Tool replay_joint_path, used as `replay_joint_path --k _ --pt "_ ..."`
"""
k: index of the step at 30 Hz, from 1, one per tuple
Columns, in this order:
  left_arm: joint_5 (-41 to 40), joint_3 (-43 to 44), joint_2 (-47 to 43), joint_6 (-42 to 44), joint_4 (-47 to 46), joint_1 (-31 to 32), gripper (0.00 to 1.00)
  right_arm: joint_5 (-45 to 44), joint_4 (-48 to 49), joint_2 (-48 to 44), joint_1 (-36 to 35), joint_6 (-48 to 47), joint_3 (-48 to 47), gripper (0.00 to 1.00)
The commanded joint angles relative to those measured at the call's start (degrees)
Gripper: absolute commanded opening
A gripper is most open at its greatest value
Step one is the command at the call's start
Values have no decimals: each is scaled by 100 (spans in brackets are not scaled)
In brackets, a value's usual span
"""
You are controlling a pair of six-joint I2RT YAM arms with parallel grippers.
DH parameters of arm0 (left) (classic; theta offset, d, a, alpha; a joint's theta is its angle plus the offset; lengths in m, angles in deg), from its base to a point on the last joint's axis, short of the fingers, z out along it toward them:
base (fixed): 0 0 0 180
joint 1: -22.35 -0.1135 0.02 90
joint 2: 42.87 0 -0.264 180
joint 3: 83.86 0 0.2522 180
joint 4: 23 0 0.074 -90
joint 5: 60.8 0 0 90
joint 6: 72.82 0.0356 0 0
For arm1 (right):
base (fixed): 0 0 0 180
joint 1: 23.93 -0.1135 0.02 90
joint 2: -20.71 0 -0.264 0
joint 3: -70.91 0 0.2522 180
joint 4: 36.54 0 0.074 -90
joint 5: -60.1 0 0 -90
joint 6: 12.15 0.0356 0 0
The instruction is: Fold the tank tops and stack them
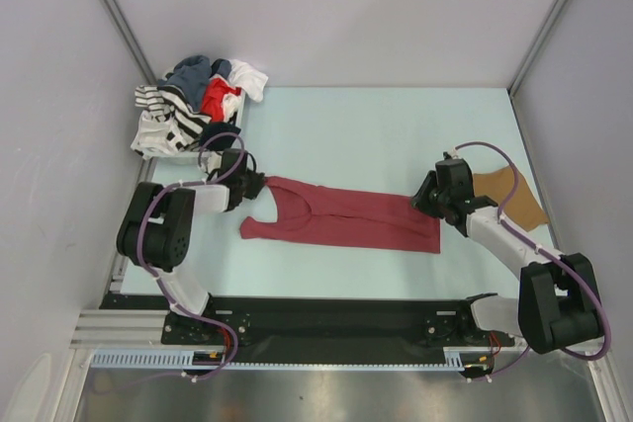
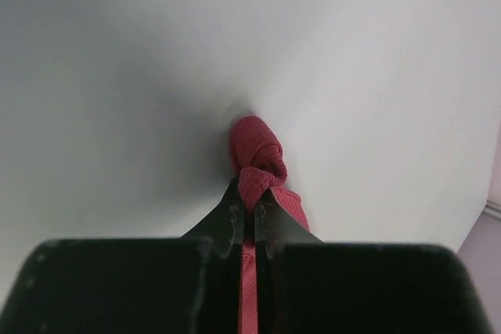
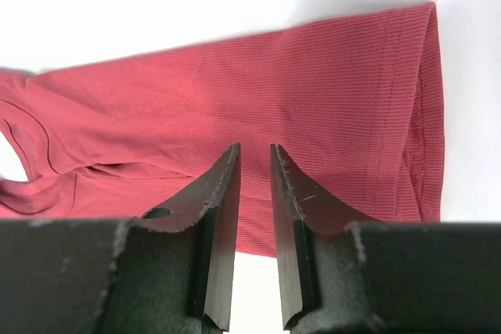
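The dark maroon tank top (image 1: 341, 216) lies spread flat across the middle of the table, straps to the left. My left gripper (image 1: 259, 185) is shut on its upper strap; in the left wrist view the bunched red strap (image 2: 257, 150) sticks out past the closed jaws of the gripper (image 2: 252, 197). My right gripper (image 1: 420, 200) hovers over the hem end of the top. In the right wrist view its jaws (image 3: 255, 154) stand slightly apart with nothing between them, above the red cloth (image 3: 235, 91). The tan-brown tank top (image 1: 514, 195) lies behind the right arm, partly hidden.
A pile of mixed clothes (image 1: 193, 106), striped, blue, red and white, sits at the table's back left corner. Grey walls close in the left, back and right sides. The black rail (image 1: 326, 318) with both arm bases runs along the near edge.
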Motion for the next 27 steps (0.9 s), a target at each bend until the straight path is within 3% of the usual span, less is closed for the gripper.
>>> replay_joint_path --k 1,17,24,27 --pt "-103 -363 -295 -58 -379 -32 0 63 166 -169 -31 -33 82 27" --pt "-120 -1945 -840 364 -2171 -32 0 28 395 366 -22 423 372 21" --pt "-489 -1902 -1341 627 -1690 -32 1 -288 237 437 -22 415 285 21" --pt "-647 -1797 -1473 776 -1373 -32 7 -359 175 481 -4 415 240 21"
